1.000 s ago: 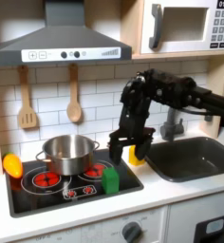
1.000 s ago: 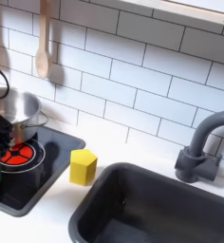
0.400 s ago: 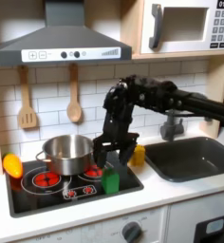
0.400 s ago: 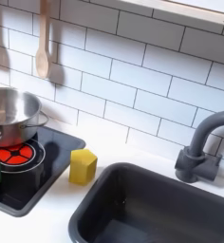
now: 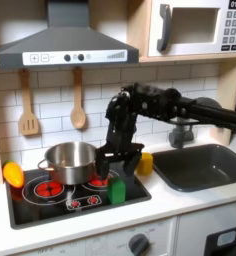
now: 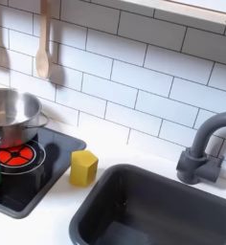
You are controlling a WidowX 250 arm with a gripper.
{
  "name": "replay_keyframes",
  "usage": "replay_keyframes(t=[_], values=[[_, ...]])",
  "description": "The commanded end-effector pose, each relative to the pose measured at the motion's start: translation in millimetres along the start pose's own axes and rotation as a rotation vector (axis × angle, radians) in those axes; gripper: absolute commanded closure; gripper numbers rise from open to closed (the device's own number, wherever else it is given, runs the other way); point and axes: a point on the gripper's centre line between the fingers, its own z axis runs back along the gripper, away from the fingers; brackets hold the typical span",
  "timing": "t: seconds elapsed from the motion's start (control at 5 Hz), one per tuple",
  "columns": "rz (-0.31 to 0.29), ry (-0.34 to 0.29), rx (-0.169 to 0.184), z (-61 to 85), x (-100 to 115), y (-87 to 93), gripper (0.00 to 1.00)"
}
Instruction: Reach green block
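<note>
One black stove top anchors this toy kitchen, set into a white counter below white tiled wall. On the stove top's front corner, at the first exterior view's right, stands the green block. The gripper hangs directly above the block, very close; its jaws are parted. A steel pot sits at the stove top's rear. Beside the stove top, toward the dark sink, stands a yellow block. Wooden utensils hang on the wall above.
</note>
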Motion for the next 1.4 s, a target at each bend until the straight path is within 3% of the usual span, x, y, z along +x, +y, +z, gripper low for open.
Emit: replay_keyframes(t=[0.0,0.8,1.2], values=[[-0.022,0.015,-0.010,-9.2,2.4,-5.8,0.00],[-0.026,0.002,-0.017,-17.2,10.4,-20.8,0.00],[-0.017,0.029,-0.016,-30.3,10.2,-20.3,0.00]])
